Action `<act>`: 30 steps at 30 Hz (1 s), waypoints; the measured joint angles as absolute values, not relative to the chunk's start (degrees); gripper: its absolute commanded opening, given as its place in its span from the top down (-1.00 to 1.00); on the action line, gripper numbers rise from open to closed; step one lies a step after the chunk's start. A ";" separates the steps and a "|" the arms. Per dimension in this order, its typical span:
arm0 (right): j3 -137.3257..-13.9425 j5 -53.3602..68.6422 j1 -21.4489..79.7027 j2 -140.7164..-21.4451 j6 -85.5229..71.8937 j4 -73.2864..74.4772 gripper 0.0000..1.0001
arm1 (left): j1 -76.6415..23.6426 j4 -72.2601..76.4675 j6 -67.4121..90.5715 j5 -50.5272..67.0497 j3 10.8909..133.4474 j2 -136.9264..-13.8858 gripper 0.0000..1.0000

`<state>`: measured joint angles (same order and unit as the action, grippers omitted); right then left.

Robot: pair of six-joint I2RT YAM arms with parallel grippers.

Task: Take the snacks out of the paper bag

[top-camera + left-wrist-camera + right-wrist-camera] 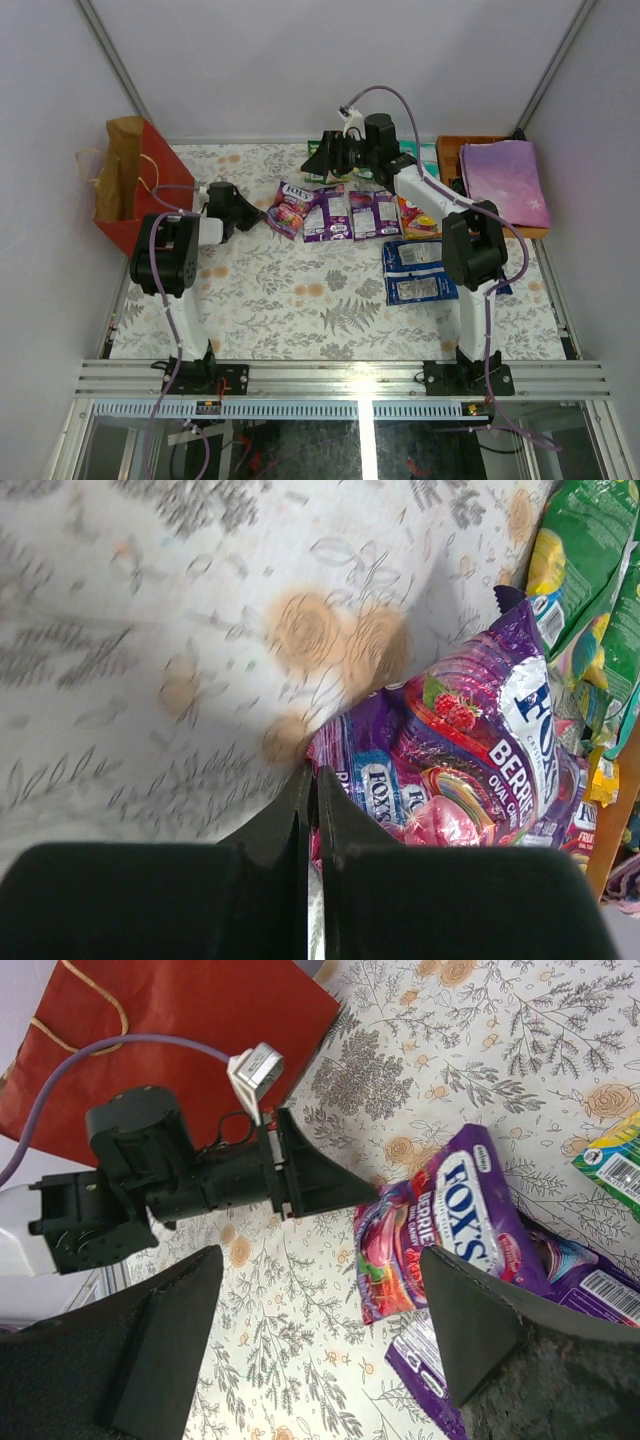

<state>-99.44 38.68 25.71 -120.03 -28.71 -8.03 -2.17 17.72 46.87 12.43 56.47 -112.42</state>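
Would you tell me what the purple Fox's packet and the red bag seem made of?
Purple packet: likely glossy plastic or foil film; it crinkles and shows bright highlights. Red bag: apparently matte paper, with a brown, kraft-looking inside.

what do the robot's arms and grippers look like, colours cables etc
The left arm and right arm share one build: white tubular links, bulky black joint housings and black bases. A thin purple cable loops along each; the left arm's cable ends in a white plug. The left gripper and right gripper are matte black with flat, wedge-shaped fingers. No markings are readable.
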 measured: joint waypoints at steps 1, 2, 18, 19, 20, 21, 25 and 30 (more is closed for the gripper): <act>-99.44 38.68 25.74 -120.18 -28.71 -8.05 -0.74 | -2.17 18.17 47.35 12.19 55.09 -111.46 1.00; -99.44 38.65 25.82 -120.33 -28.67 -8.01 -0.74 | -2.20 18.39 47.94 11.94 53.63 -110.34 1.00; -102.45 44.51 32.93 -126.61 -28.77 -8.51 -0.19 | -8.14 29.91 65.14 -0.58 24.60 -89.97 1.00; -102.32 45.87 33.47 -127.07 -30.39 -10.46 -0.18 | -8.51 31.03 66.17 -1.61 24.29 -90.06 1.00; -101.86 47.37 33.95 -127.50 -32.62 -13.52 -0.17 | -8.80 31.90 67.00 -2.50 24.16 -90.24 1.00; -101.19 48.77 34.33 -127.85 -35.40 -17.06 -0.15 | -9.19 33.56 68.07 -3.95 24.08 -90.72 1.00; -99.83 53.43 35.16 -130.87 -46.78 -31.20 -0.12 | -9.80 38.24 72.20 -8.12 23.66 -92.33 1.00; -99.35 55.53 35.18 -135.94 -56.64 -41.30 -0.12 | -9.89 41.60 77.89 -14.85 22.06 -92.73 1.00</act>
